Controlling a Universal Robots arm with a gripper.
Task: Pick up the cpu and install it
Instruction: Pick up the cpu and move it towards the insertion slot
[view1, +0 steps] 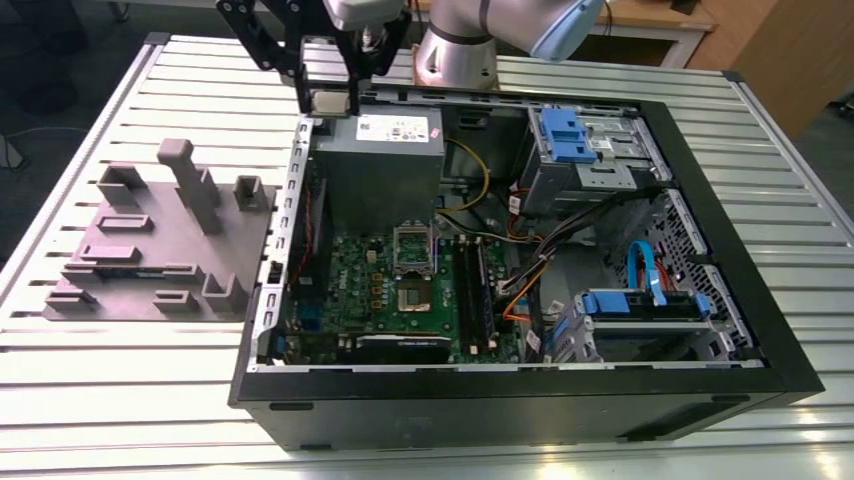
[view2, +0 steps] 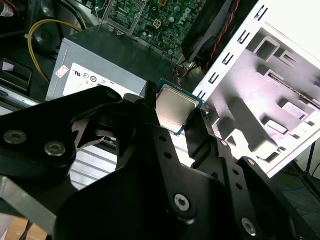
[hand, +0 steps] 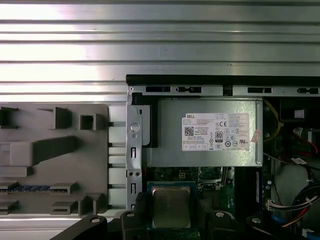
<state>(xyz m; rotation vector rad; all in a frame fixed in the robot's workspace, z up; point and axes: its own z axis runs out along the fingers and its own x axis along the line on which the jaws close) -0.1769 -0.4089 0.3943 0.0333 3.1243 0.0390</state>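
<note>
The cpu (view1: 327, 101), a small flat square chip with a silver top, is pinched between the black fingers of my gripper (view1: 330, 95). It hangs above the far corner of the open computer case (view1: 534, 390), on the exterior view's left, over the edge of the power supply (view1: 380, 150). In both wrist views the cpu (view2: 175, 111) (hand: 171, 206) sits edge-on between the two fingers (view2: 145, 107), silver face showing. The green motherboard (view1: 367, 290) with its metal-framed socket (view1: 414, 245) lies lower in the case, nearer the camera than the gripper.
A grey plastic fixture (view1: 160, 250) with upright blocks stands on the slatted metal table (view1: 120, 400) at the exterior view's left of the case. Blue drive bays (view1: 581, 140) and loose cables (view1: 534, 250) fill the case's other side. The arm's base (view1: 454, 50) stands behind.
</note>
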